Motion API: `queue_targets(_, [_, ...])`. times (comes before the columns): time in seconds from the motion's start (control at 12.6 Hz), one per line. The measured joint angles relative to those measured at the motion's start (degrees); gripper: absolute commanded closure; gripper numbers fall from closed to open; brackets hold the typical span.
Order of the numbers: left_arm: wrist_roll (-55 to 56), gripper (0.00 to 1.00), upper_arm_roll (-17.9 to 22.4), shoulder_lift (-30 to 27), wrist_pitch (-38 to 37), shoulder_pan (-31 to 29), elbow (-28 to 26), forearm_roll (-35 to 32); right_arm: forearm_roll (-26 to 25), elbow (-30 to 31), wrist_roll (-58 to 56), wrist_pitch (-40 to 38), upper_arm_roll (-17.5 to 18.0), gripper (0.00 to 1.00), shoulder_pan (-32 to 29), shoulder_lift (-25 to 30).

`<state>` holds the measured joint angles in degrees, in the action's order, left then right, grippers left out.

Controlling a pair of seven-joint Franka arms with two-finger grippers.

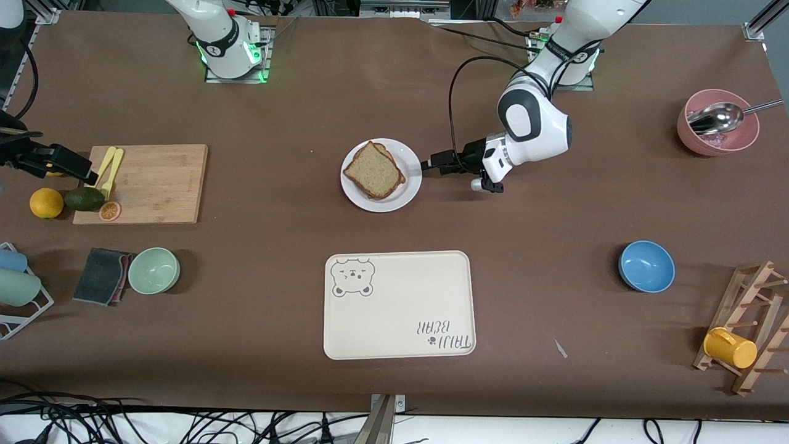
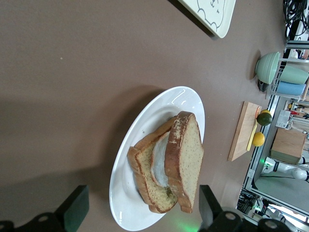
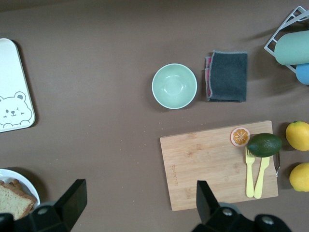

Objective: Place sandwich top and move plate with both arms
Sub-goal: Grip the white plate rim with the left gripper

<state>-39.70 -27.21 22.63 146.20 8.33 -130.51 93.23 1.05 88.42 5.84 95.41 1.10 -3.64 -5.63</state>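
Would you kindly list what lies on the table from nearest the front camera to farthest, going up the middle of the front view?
Cream bear tray → white plate carrying the sandwich, its top slice already on.

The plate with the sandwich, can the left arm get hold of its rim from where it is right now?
Probably yes. The left gripper sits open, low, right beside the plate at the rim toward the left arm's end, with nothing between them.

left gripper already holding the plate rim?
No. In the front view the left gripper sits open just beside the plate, its fingers not closed on the rim, with the sandwich top already on the stack.
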Motion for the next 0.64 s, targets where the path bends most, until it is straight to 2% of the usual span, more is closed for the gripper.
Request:
queue_targets(0.32, [-0.02,0.03,-0.01,4.87,2.88,2.33,3.70,1.24,0.00,0.01,-0.09,-0.08,0.09,0.00,0.09,-0.16])
queue_targets(0.48, [-1.50,0.07,-0.02,6.53,4.07,3.37,5.05,3.74,-0.02,0.01,-0.35,-0.42,0.07,0.00,0.04,-0.19])
queue_targets(0.64, [-6.01,0.08,-0.02,7.28,4.39,3.93,5.24,8.59,-1.39,0.01,-0.62,-1.26,0.29,0.00,0.14,-0.44])
